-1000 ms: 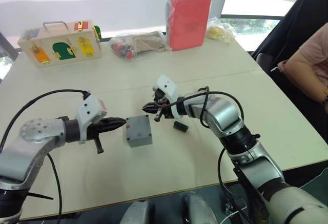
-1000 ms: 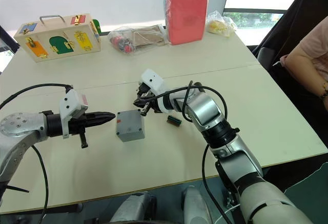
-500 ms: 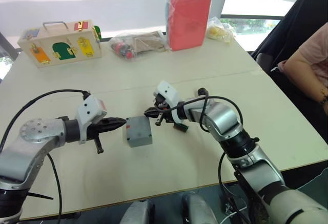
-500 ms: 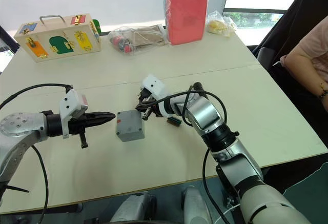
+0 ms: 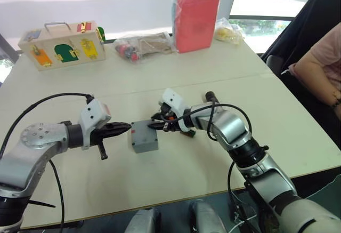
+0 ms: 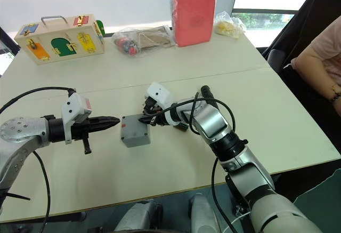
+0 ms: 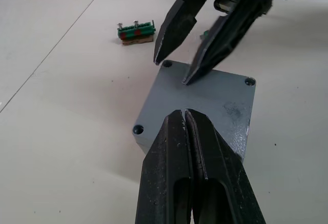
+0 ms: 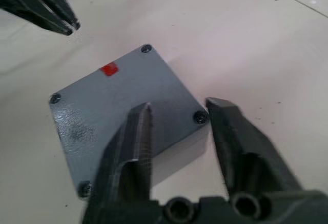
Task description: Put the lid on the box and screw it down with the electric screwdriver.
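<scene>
1. A grey box [image 5: 144,135] sits closed near the middle of a pale table [image 5: 176,169], its flat top face carrying a small red mark and a screw head at each corner.
2. The left gripper [image 5: 127,127] points at the box from the robot's left, its two black fingers [image 7: 174,147] pressed together with no gap, the tips just short of the box's near edge and holding nothing.
3. The right gripper [image 8: 177,108] reaches in from the opposite side, its fingers [image 8: 134,131] spread apart and empty. In the right wrist view one finger lies over the top face and the other beside one corner screw; whether either tip touches the grey surface cannot be told.
4. A small green terminal block [image 7: 136,30] with red dots lies on the table just beyond the box, by the right forearm.
5. Along the far edge of the table stand a wooden box with coloured latched doors [image 5: 63,45] towards the far left corner, a clear bag of small parts [image 5: 143,45], a red-pink case in a plastic bag [image 5: 196,19] and a small bag with yellow contents [image 5: 229,31].
6. A person's arm [image 5: 318,65] in a pink sleeve shows past the table's right edge.
</scene>
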{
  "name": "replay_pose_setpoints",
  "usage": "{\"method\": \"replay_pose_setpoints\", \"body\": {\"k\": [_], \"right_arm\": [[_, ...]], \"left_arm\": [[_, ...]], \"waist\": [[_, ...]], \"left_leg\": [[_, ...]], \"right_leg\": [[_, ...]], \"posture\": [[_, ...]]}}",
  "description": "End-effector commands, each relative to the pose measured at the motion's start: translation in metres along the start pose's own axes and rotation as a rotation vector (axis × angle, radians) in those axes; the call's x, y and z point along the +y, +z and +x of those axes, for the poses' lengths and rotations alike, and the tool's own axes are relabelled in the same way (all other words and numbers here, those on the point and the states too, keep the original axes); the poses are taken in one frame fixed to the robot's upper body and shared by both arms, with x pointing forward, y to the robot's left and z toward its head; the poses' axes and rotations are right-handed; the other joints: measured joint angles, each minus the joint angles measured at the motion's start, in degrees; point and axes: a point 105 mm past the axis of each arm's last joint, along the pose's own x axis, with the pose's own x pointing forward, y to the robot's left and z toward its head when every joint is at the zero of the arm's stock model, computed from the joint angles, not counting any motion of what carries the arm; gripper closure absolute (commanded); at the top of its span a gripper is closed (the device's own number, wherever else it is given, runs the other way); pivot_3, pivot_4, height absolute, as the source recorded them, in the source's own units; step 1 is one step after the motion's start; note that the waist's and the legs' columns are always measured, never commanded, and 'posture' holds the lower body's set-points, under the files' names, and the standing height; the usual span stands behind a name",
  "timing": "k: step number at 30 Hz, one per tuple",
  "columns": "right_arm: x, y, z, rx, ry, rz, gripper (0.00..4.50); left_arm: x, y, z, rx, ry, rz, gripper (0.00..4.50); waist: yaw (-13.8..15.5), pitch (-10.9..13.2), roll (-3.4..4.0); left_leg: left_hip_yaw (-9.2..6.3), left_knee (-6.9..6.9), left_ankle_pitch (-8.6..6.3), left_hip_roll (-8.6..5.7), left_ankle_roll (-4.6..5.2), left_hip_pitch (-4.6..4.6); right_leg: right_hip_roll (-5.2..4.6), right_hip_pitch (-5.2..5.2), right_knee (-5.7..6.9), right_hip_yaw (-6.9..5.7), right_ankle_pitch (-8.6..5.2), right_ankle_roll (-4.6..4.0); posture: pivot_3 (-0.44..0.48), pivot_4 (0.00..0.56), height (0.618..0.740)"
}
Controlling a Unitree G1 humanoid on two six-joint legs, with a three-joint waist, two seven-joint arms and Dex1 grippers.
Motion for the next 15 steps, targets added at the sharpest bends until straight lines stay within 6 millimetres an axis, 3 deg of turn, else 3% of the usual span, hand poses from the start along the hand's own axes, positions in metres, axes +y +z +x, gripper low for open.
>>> {"method": "replay_pose_setpoints", "body": {"k": [1, 4, 7, 12, 15], "right_arm": [[0.001, 0.017, -0.013, -0.042, -0.012, -0.063, 1.06], [-0.011, 0.022, -0.035, -0.033, -0.07, -0.091, 0.04], [-0.032, 0.024, -0.072, 0.031, -0.18, -0.058, 0.04], [-0.059, -0.005, -0.125, 0.336, -0.325, 0.013, 0.04], [-0.076, -0.019, -0.146, 0.445, -0.408, 0.146, 0.04]], "left_arm": [[0.004, 0.01, -0.004, -0.024, 0.017, 0.035, 4.5], [0.002, 0.012, -0.001, -0.035, 0.0, 0.04, 4.5], [0.001, 0.018, 0.001, -0.058, -0.026, 0.054, 4.5], [0.001, 0.028, 0.007, -0.096, -0.062, 0.09, 4.5], [0.002, 0.033, 0.013, -0.122, -0.068, 0.108, 4.5]], "waist": [[-0.01, 0.0, 0.0], [0.03, 0.0, 0.01], [0.2, 0.01, 0.0], [0.22, 0.03, -0.01], [0.1, 0.03, -0.01]], "left_leg": [[0.0, 0.0, 0.0, 0.0, 0.0, 0.0], [0.0, 0.0, 0.0, 0.0, 0.0, -0.01], [0.0, 0.01, 0.0, -0.01, 0.0, -0.04], [0.0, 0.03, -0.01, -0.02, 0.02, -0.06], [0.0, -0.03, -0.02, 0.01, 0.03, -0.04]], "right_leg": [[-0.01, 0.0, 0.0, 0.0, 0.0, 0.0], [0.0, -0.02, 0.0, 0.0, 0.0, 0.0], [-0.02, 0.0, -0.03, -0.01, 0.0, 0.0], [-0.06, 0.01, -0.05, -0.04, 0.0, 0.0], [-0.04, 0.02, -0.1, -0.05, 0.0, 0.0]], "posture": [[0.0, 0.15, 0.74], [0.0, 0.15, 0.74], [0.0, 0.15, 0.74], [0.0, 0.15, 0.74], [0.0, 0.15, 0.74]]}}
